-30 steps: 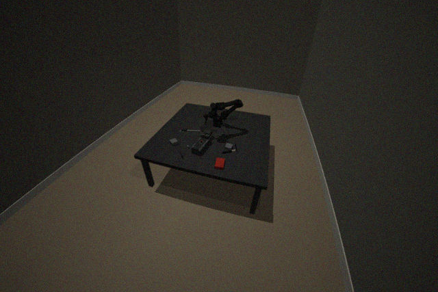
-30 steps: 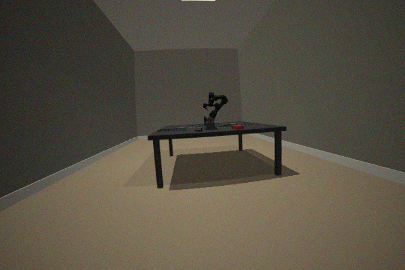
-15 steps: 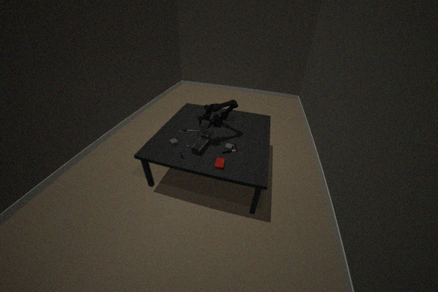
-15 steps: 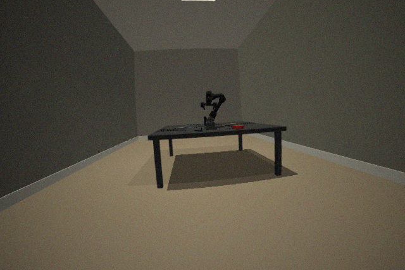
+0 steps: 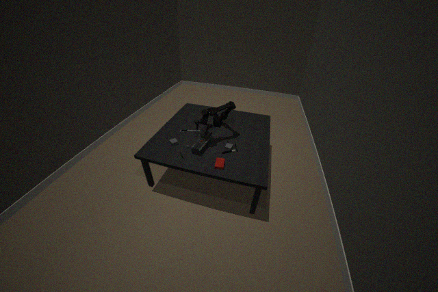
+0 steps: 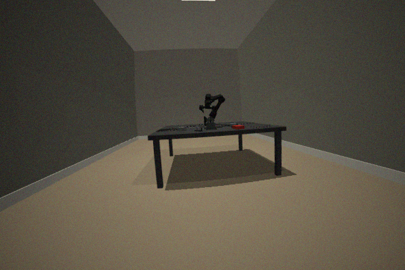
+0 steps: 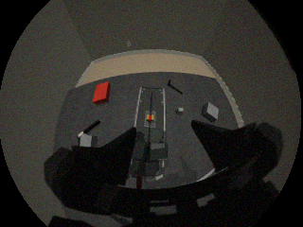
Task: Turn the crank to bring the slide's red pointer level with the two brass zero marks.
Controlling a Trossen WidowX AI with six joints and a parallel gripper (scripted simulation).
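The slide machine [image 5: 200,146] [image 7: 151,128] is a small grey box with two long rails, standing in the middle of the dark table [image 5: 249,167] [image 6: 216,133]. In the wrist view its red pointer [image 7: 151,117] glows between the rails, about halfway along them. The brass zero marks and the crank handle are too small and dark to make out. My gripper [image 5: 202,121] [image 6: 202,107] [image 7: 164,126] is open and empty. It hangs well above the near end of the machine, pointing down, with one finger on each side of the rails.
A red block [image 5: 220,162] [image 6: 237,126] [image 7: 101,93] lies near the front of the table. Two small grey blocks [image 5: 172,140] [image 5: 228,146] flank the machine, and they also show in the wrist view [image 7: 85,140] [image 7: 211,112]. Thin dark rods lie scattered around.
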